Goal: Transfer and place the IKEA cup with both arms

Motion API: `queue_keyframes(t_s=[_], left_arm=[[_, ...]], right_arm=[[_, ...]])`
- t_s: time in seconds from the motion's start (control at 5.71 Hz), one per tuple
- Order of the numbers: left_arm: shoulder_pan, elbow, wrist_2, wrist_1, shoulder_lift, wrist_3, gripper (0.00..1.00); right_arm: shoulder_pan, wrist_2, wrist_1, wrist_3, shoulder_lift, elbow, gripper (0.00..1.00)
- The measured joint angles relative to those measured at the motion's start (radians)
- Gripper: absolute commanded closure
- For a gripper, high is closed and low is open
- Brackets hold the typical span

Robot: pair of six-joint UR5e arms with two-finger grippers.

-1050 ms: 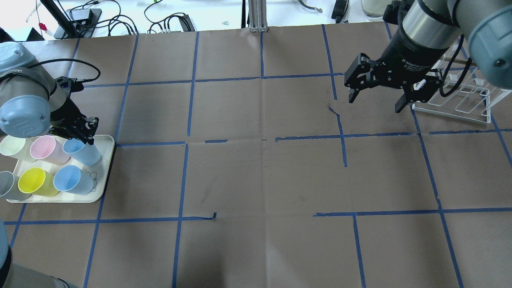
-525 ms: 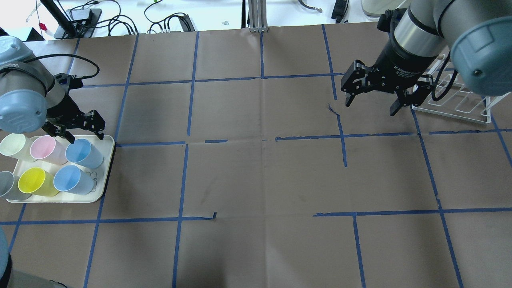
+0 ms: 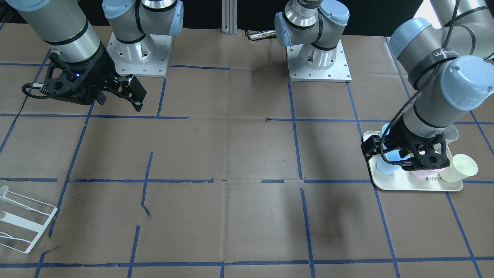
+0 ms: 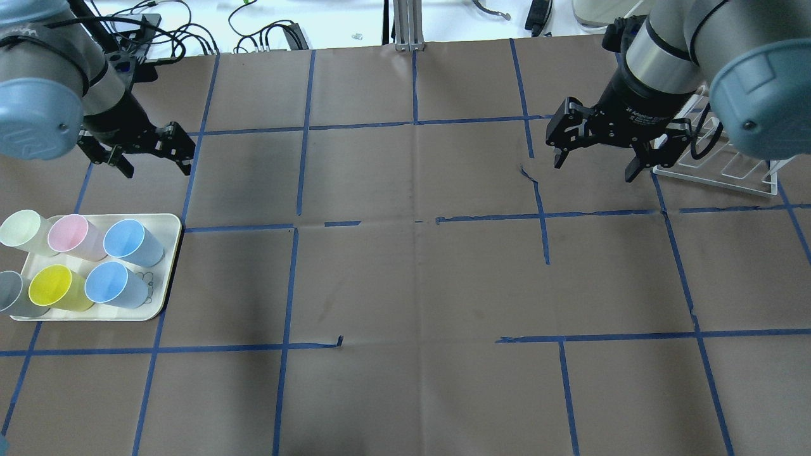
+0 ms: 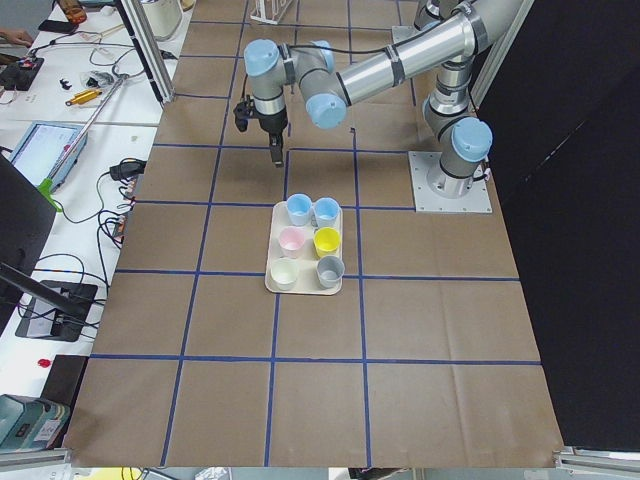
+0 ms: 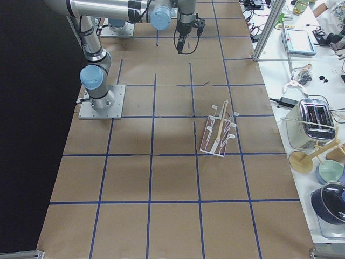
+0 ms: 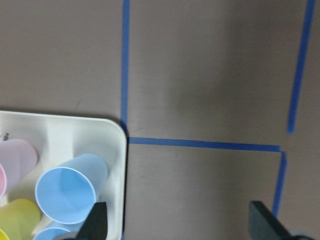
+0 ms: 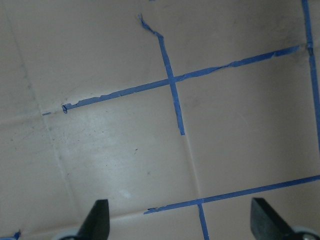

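Observation:
Two pale-blue cups stand upright on a cream tray (image 4: pixel 166 253) at the table's left. The back IKEA cup (image 4: pixel 130 240) is next to a pink cup (image 4: pixel 70 233). The near-identical blue one (image 4: pixel 111 284) is next to a yellow cup (image 4: pixel 54 286). My left gripper (image 4: pixel 155 155) is open and empty, over bare table beyond the tray. In the left wrist view the back blue cup (image 7: pixel 67 192) lies at the lower left, beside one fingertip (image 7: pixel 97 222). My right gripper (image 4: pixel 595 166) is open and empty at the far right, above the table.
A cream cup (image 4: pixel 19 229) and a grey cup (image 4: pixel 9 291) fill the tray's left side. A white wire rack (image 4: pixel 728 168) lies just right of the right gripper. Blue tape lines grid the brown table. Cables and gear lie beyond the far edge.
My left gripper has left the back blue cup and moved away from the tray toward the table's far side, open and empty. The cup stands upright again. My right gripper shifted slightly.

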Motion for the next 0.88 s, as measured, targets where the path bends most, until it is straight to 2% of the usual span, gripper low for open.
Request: queue_keyframes(t_s=[0.35, 0.88], left_arm=[[-0.159, 0.095, -0.003, -0.124, 0.067, -0.097, 0.02], [-0.208, 0.093, -0.026, -0.166, 0.12, -0.101, 0.02]], right_arm=[[0.061, -0.042, 0.04, 0.035, -0.022, -0.039, 0.0], [0.081, -0.018, 0.083, 0.042, -0.042, -0.066, 0.0]])
